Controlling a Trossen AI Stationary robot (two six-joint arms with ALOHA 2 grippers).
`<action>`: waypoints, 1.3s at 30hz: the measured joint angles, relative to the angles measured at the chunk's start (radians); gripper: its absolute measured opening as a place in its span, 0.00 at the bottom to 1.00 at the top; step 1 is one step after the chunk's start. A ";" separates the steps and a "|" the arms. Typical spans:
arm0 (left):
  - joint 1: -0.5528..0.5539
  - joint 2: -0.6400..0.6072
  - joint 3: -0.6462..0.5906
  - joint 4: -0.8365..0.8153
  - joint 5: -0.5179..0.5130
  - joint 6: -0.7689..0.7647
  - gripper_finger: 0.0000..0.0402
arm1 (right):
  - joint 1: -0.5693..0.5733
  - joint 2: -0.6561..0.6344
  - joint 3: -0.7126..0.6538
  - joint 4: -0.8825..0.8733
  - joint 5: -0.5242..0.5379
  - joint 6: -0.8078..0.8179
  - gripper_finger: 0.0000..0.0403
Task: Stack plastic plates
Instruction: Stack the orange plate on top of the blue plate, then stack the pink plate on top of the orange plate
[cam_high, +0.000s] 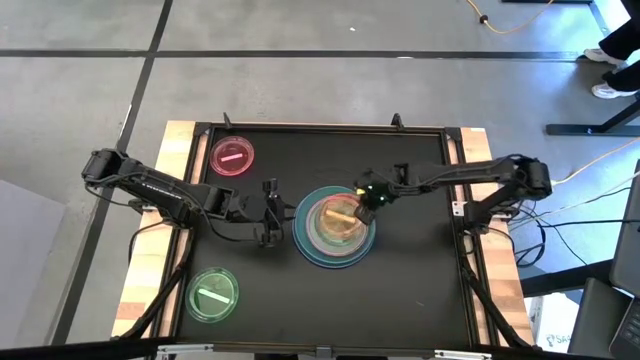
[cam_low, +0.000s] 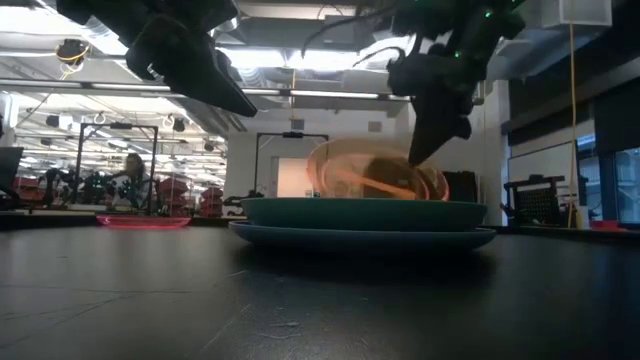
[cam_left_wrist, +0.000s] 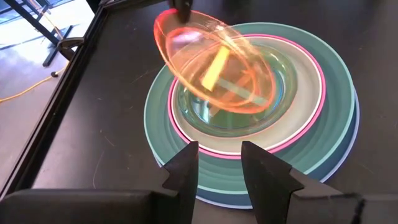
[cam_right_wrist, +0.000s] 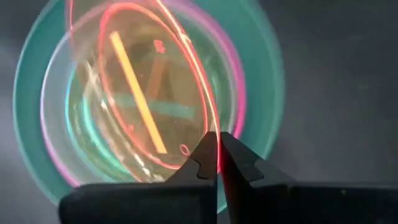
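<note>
Nearly there: right gripper (cam_right_wrist: 217, 163) pinching tilted translucent orange plastic dish (cam_left_wrist: 214, 68) over stacked large plates (cam_high: 306, 243); left gripper (cam_left_wrist: 219, 163) parted, empty; round pink dish (cam_high: 232, 157), round green dish (cam_high: 212, 294) unstacked.

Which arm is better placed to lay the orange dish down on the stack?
The right: its gripper already pinches the rim of the tilted orange dish over the stack. The left gripper waits open beside the stack.
</note>
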 joint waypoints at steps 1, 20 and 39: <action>0.000 0.000 0.000 0.000 0.000 0.000 0.29 | -0.004 0.014 0.000 -0.001 -0.031 -0.007 0.01; 0.017 -0.003 0.000 -0.104 -0.026 -0.118 0.29 | 0.053 0.081 -0.042 0.098 0.067 -0.320 0.43; 0.298 -0.007 0.041 -0.492 -0.146 -0.393 0.29 | 0.131 -0.402 -0.206 0.347 0.124 -0.683 0.38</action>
